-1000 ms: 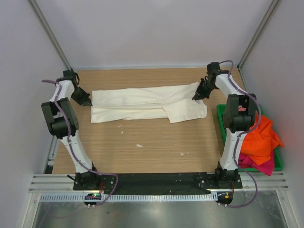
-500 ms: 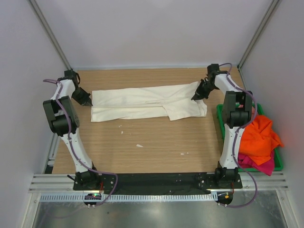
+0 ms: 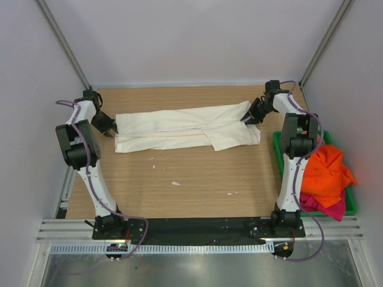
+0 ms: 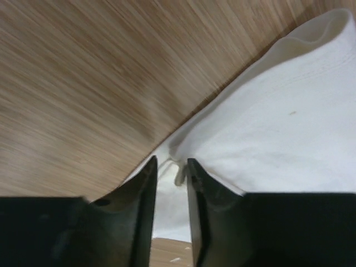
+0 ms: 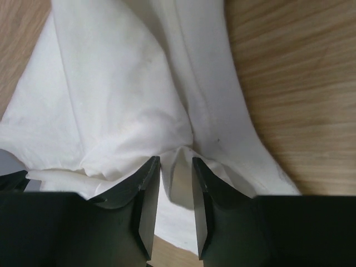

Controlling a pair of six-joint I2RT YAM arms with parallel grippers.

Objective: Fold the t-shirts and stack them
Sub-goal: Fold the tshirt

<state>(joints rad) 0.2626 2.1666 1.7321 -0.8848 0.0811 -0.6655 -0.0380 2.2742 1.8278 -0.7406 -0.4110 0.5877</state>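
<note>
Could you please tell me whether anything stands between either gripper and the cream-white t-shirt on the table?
Nothing visible does. The left gripper has its jaws partly open around a fold at the left end of the cream-white t-shirt, and the right gripper is partly open around cloth at its right end, so both are right at the shirt.

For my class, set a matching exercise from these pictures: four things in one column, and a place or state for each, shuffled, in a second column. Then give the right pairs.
Column one
1. cream-white t-shirt
2. orange t-shirt
3. left gripper
4. magenta t-shirt

Column two
A. under the orange one, in the green bin
B. laid out long on the wooden table
C. on top of the heap in the bin
D. partly open around a fold of white cloth

Pairs: 1-B, 2-C, 3-D, 4-A
</note>
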